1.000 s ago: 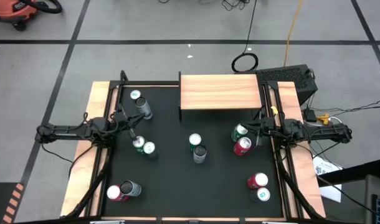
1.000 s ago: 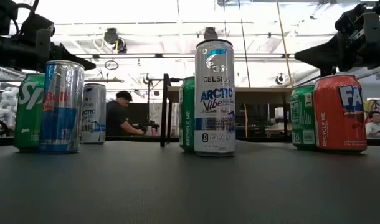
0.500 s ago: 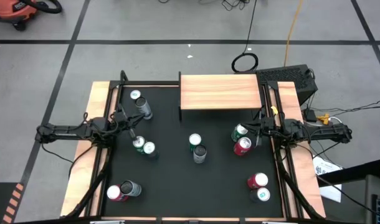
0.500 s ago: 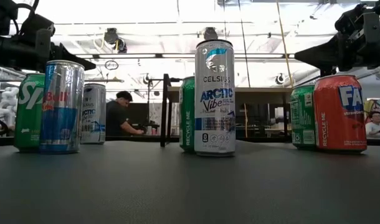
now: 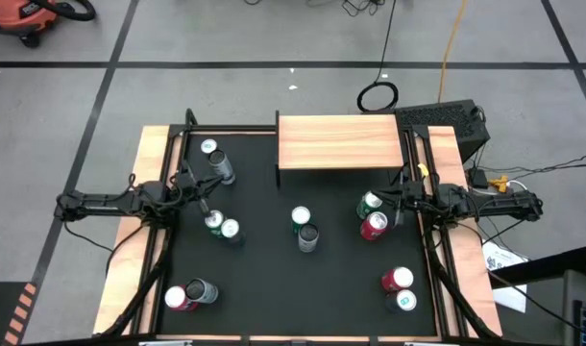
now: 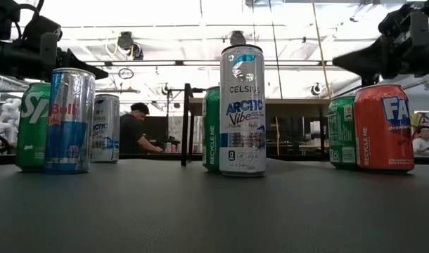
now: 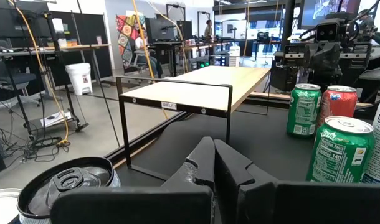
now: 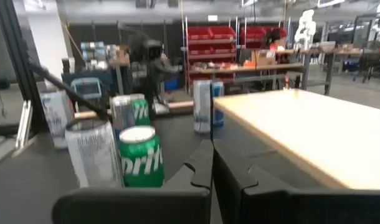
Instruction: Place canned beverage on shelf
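The shelf point(image 5: 339, 141), a light wood top on thin black legs, stands at the table's far edge; it also shows in the left wrist view point(image 7: 196, 93) and the right wrist view point(image 8: 302, 130). Several cans stand upright on the black table: a green one point(image 5: 301, 217) and a tall Celsius one point(image 6: 242, 109) in the middle, a green one point(image 5: 370, 204) and a red one point(image 5: 374, 226) at the right. My left gripper point(image 5: 199, 197) is shut and empty at the left side, above the table. My right gripper point(image 5: 389, 200) is shut and empty beside the right pair, higher than their tops point(image 6: 355, 67).
More cans stand at the far left point(image 5: 216, 161), left middle point(image 5: 221, 228), near left point(image 5: 187, 295) and near right point(image 5: 399, 286). Wooden side rails point(image 5: 130, 259) run along both table sides. People and benches show in the room beyond.
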`<control>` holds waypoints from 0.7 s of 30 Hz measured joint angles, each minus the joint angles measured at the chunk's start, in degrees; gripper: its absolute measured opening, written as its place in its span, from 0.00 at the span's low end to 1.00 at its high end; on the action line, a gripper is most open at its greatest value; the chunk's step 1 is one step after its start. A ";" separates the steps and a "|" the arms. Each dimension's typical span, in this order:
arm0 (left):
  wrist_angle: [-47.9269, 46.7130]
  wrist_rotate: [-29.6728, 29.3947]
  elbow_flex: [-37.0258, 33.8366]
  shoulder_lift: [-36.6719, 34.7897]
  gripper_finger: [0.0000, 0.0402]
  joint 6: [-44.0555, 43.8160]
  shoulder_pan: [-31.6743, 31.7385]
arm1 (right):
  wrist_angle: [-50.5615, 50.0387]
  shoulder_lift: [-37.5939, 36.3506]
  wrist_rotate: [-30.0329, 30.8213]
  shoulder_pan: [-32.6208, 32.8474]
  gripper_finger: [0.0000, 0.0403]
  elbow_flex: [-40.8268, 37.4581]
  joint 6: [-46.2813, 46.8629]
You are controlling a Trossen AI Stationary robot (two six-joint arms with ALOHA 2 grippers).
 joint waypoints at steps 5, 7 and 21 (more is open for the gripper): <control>0.01 -0.02 0.02 -0.02 0.00 0.00 0.02 | 5.02 -0.04 -0.16 0.00 0.00 0.00 2.27; 0.07 -0.01 0.01 -0.01 0.00 -0.03 0.02 | 6.70 -0.02 -0.12 0.00 0.00 -0.01 4.72; 0.84 -1.81 2.55 0.09 0.07 1.43 0.76 | 8.25 3.07 10.48 0.00 0.22 -0.01 13.45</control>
